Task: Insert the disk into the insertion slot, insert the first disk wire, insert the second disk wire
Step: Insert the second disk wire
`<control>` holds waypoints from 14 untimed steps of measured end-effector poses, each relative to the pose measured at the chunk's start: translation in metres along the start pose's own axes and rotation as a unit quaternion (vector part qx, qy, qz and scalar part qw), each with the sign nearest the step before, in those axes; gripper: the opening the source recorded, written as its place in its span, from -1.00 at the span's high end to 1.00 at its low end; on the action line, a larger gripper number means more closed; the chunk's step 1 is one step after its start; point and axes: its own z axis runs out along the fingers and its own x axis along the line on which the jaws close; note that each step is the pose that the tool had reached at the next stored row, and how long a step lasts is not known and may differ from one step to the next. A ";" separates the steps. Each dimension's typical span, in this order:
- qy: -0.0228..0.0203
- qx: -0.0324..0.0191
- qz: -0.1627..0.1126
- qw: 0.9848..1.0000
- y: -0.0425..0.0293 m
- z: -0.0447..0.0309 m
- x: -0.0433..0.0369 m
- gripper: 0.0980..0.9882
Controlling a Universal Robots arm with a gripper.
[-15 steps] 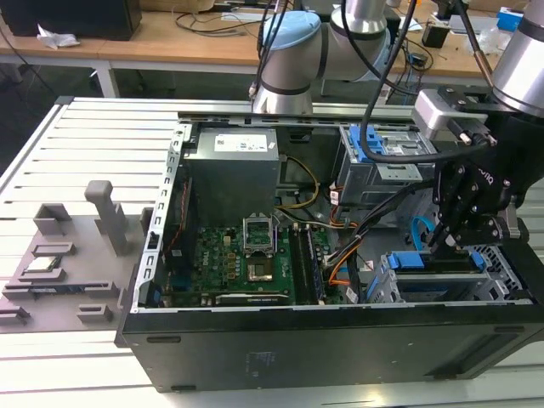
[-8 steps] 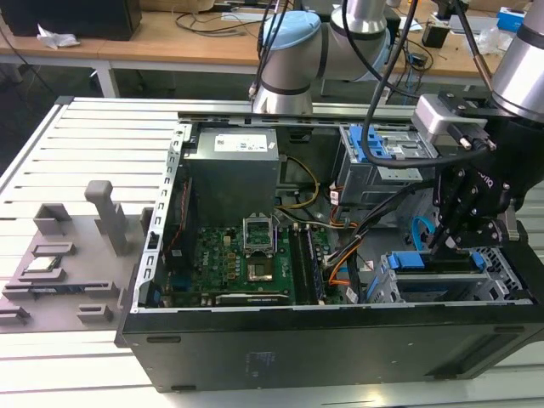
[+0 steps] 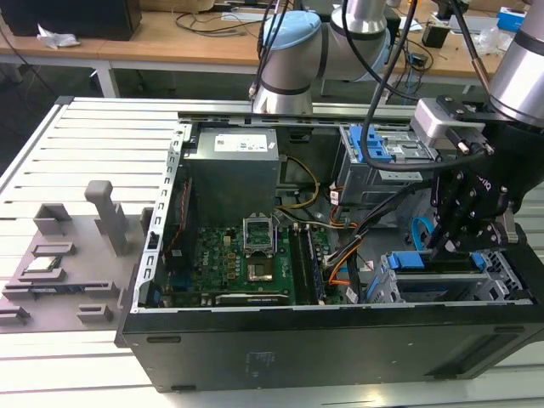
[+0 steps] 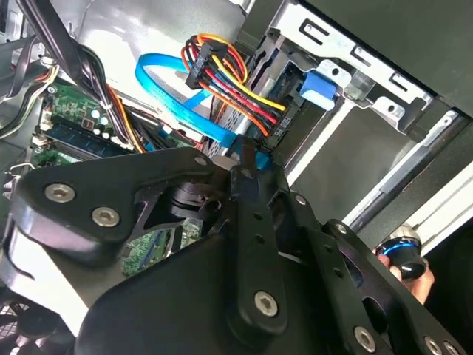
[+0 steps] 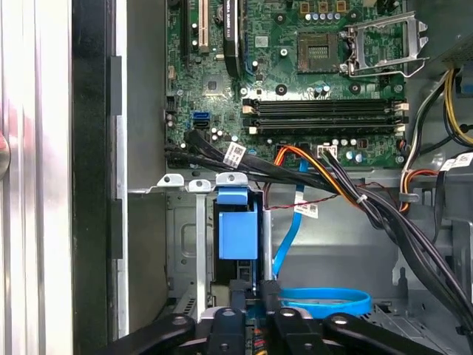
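The disk (image 5: 238, 233), in a blue carrier, sits inside the insertion slot (image 5: 185, 244), the light grey cage (image 3: 501, 280) at the case's front on the exterior view's right. The first disk wire (image 4: 236, 81), a bundle of orange, red and black leads, ends in a flat black plug (image 4: 279, 127) pressed against the disk's edge. The second disk wire (image 4: 174, 92) is a light-blue flat cable looping (image 5: 325, 299) beside the disk. My gripper (image 4: 247, 159) is shut on its plug end right at the disk, just beside the black plug. Over the cage, the gripper (image 3: 442, 246) points down.
The open computer case holds a green motherboard (image 3: 246, 263), a grey power supply (image 3: 234, 157) and a taller cage with a blue latch (image 3: 378, 149). Thick black cable bundles (image 5: 384, 214) cross near the disk. A grey fixture plate (image 3: 59, 272) lies on the slatted table.
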 end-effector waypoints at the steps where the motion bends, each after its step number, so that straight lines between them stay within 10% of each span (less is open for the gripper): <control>1: 0.000 0.000 0.000 1.000 0.0000 -0.0002 0.0000 0.69; 14: 0.000 0.000 0.000 1.000 0.0016 -0.0428 -0.0103 0.98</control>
